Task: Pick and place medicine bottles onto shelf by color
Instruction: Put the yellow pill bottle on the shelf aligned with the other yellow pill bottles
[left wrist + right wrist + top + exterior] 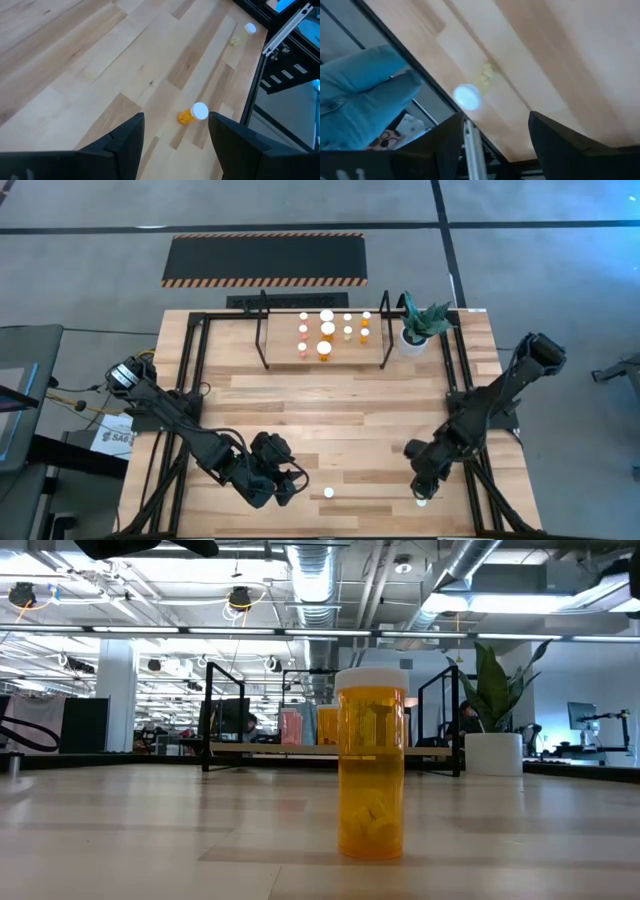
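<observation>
High view: shelf (322, 370) at the worktop's (330, 405) far edge carries upright medicine bottles (326, 340); one orange bottle (328, 493) stands near the front edge between both grippers, and a pale bottle (421, 500) sits just beside the right gripper (424, 486) toward the front right corner. Left wrist view: left gripper (175, 137) open, empty, orange bottle beyond its fingers. Right wrist view: right gripper's fingers spread, nothing between them.

Near bottle (372, 764): translucent orange body, white cap.
Shelf (322, 348): light wood board, black rod frame.
Table (330, 405): pale wood planks, varied tones.
Mat (264, 259): black, orange-and-black striped edges.
Plant (424, 320): green leaves, white pot.
Arms: black.
</observation>
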You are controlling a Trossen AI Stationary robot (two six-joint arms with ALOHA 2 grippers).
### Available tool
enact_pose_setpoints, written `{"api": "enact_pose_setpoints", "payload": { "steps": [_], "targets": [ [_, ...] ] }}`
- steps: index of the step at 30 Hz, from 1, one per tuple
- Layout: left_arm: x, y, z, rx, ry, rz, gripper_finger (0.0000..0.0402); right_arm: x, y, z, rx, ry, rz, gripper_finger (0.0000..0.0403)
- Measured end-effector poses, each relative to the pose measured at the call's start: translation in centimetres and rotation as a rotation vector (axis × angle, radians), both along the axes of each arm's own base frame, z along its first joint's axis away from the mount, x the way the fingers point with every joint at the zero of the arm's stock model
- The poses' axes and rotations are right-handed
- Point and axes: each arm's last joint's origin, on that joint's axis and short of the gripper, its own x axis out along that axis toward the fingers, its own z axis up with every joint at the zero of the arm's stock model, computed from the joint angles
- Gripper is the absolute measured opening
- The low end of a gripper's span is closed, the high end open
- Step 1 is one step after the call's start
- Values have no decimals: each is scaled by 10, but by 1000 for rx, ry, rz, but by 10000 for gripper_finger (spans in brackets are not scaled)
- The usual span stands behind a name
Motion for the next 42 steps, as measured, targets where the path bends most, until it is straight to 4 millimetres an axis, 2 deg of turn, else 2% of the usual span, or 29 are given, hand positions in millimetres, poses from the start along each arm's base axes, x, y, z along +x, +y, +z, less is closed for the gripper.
{"api": "enact_pose_setpoints", "payload": {
  "steps": [7,20,30,35,42],
  "targets": [
    [-1,-1,0,-36,11,0,206,10,24,-9,73,-56,8,250],
    [-1,-2,0,-45,10,8,206,11,40,-36,7,11,30,250],
    [-1,-1,0,-39,5,15,206,22,52,-40,-21,-13,77,245],
    [-1,-1,0,-46,4,21,206,22,53,-44,-38,-6,92,217],
    [-1,-1,0,-58,3,34,206,23,52,-43,-35,-17,102,144]
  ]
}}
